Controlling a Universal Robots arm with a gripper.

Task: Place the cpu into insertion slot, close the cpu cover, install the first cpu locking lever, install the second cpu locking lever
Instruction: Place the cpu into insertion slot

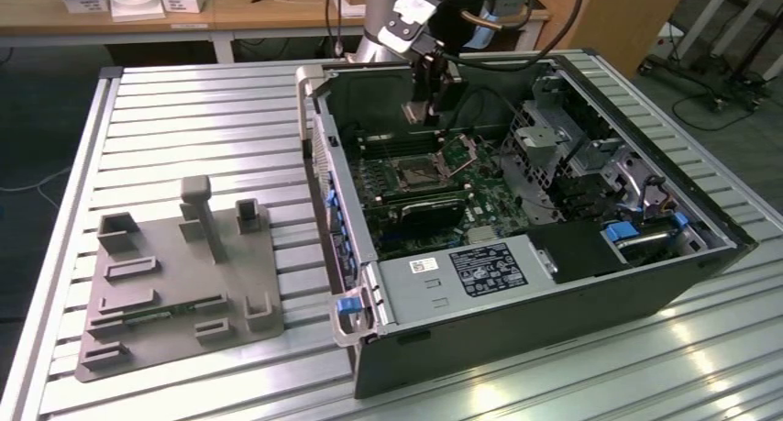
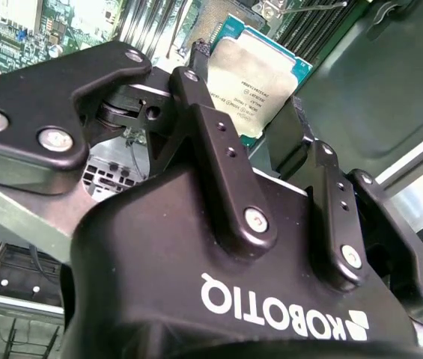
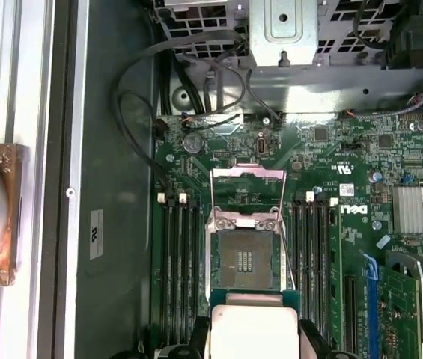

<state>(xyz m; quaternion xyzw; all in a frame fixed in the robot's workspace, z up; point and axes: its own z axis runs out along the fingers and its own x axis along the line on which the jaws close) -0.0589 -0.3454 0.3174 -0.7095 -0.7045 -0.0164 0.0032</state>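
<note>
Silver-tan cpu (image 2: 260, 78) clamped in the black jaws above the open computer case (image 1: 551, 320).

In both wrist views the jaws are closed on two opposite edges of the cpu, its metal top facing the cameras and a green rim showing around it. In the first wrist view the insertion slot (image 3: 245, 258) lies bare with its contact field exposed. The cpu hangs well above the board, clear of the cpu cover (image 3: 247, 196), which stands swung open at its hinge. Dark memory slots (image 3: 177, 262) flank the slot on both sides. In the exterior view the arm (image 1: 391, 27) reaches down over the motherboard (image 1: 483, 210), apart from it. The case rests on a ribbed metal desk (image 1: 208, 118), with a grey fixture plate (image 1: 171, 293) at the exterior view's left.
</note>
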